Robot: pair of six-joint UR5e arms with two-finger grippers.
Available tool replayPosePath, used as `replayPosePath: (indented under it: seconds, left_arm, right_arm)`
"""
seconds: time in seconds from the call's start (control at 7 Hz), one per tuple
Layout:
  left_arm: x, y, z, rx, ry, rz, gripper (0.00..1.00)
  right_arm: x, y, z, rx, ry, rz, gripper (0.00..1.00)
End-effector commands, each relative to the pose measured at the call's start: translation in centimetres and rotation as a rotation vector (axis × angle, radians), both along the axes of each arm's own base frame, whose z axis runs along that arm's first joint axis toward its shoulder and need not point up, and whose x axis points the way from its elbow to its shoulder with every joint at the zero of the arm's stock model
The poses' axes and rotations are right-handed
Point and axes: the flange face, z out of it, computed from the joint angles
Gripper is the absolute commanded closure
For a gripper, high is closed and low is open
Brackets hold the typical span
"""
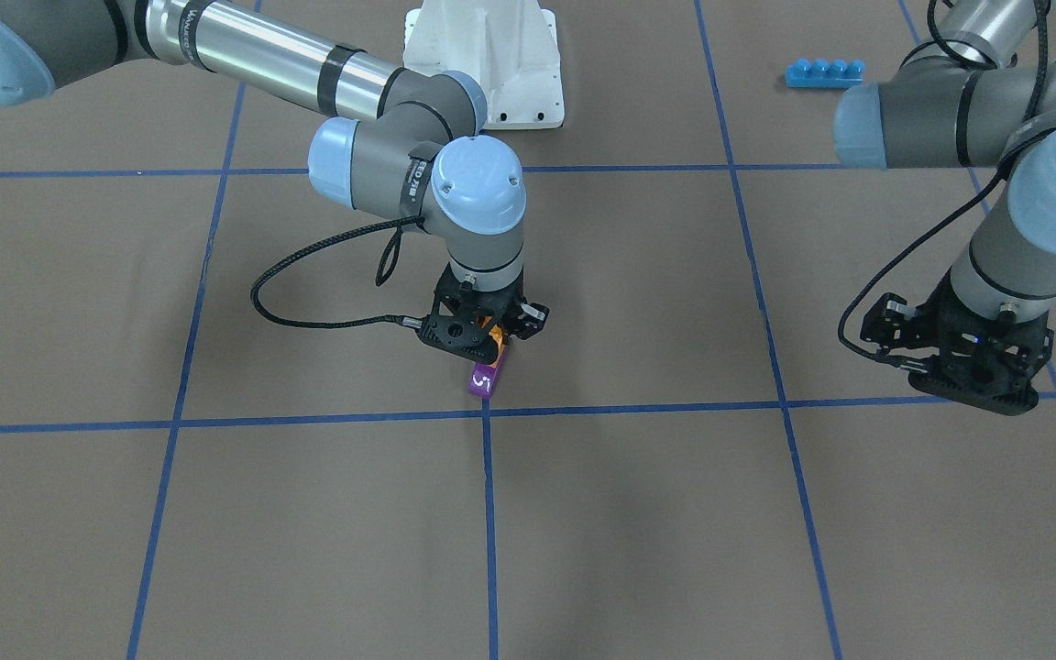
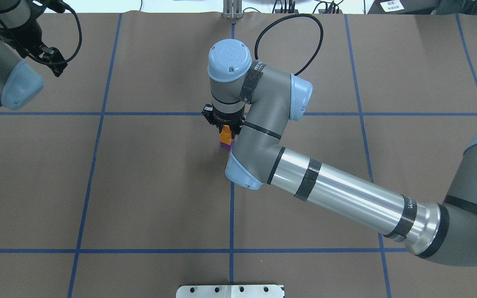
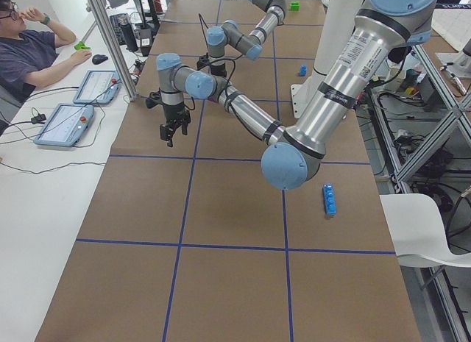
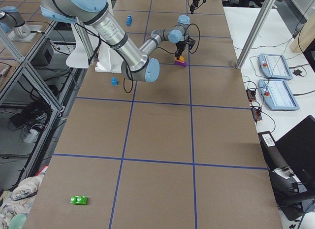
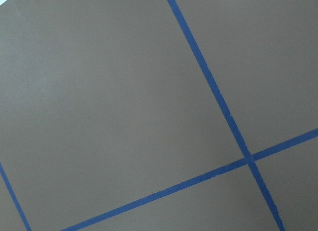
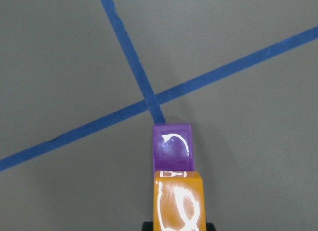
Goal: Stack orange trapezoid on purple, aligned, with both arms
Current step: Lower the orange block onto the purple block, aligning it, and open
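While the right gripper [image 1: 494,337] pointed straight down, its fingers were closed on the orange trapezoid [image 2: 225,133], one black fingertip at each side of the brick in the right wrist view. That brick was directly over the purple [image 1: 483,379], covering its near part from the wrist camera. I could not tell whether the two were pressed fully together. The purple stood on the brown bench [image 2: 147,186] about midway between the robot's edge and the operators' edge, just beside a crossing of blue tape lines [image 6: 151,99], with its white mark facing the operators.

From overhead, the right arm's wrist and elbow [image 2: 263,124] hung over the stack and hid part of the purple. The left gripper [image 3: 173,136] hung above the bench well apart, toward the operators' edge on the robot's left. Its fingers were wide open, and its wrist camera saw only bench and tape.

A long blue four-stud brick [image 1: 824,72] lay near the robot's edge, far from the stack. A small blue brick [image 4: 114,81] sat near the white mounting base [image 1: 487,55], and a green piece [image 4: 78,200] lay near the corner at the robot's right end.
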Motion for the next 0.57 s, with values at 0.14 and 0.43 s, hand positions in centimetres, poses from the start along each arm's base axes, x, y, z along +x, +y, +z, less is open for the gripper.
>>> replayPosePath:
  seconds: [0.14,0.43]
  left_arm:
    - [0.01,0.0,0.08,-0.001,-0.001,0.001,0.0]
    - [0.02,-0.02,0.15,-0.002,-0.001,0.001,0.0]
  right_arm:
    - [-0.08,-0.01,0.15,0.008,-0.006,0.002,0.09]
    - [-0.13,0.11,0.06,0.013,-0.008,-0.003,0.0]
